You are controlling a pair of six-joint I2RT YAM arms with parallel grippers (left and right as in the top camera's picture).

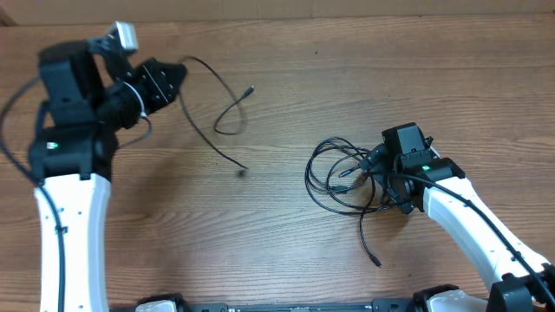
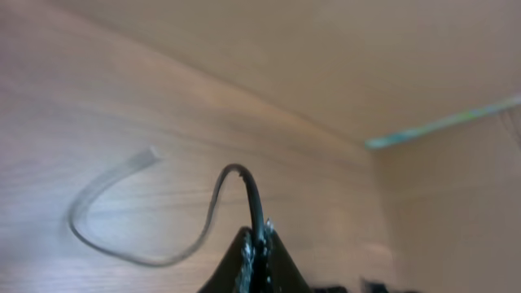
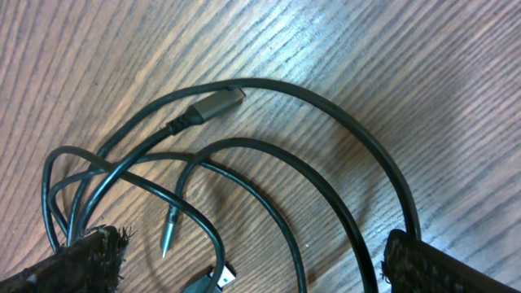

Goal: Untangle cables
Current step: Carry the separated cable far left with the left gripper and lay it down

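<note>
Your tangle of cables (image 1: 334,169) lies right of centre, straddled by the spread right gripper (image 3: 248,248). Upper left, the left gripper (image 2: 259,248) pinches one separate cable (image 1: 214,130). They're likely light, limp and springy: take hold near a plug (image 3: 213,102).

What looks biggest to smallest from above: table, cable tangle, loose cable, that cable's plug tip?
Largest: table
Next: cable tangle and loose cable, about alike, so unranked
Smallest: plug tip
</note>
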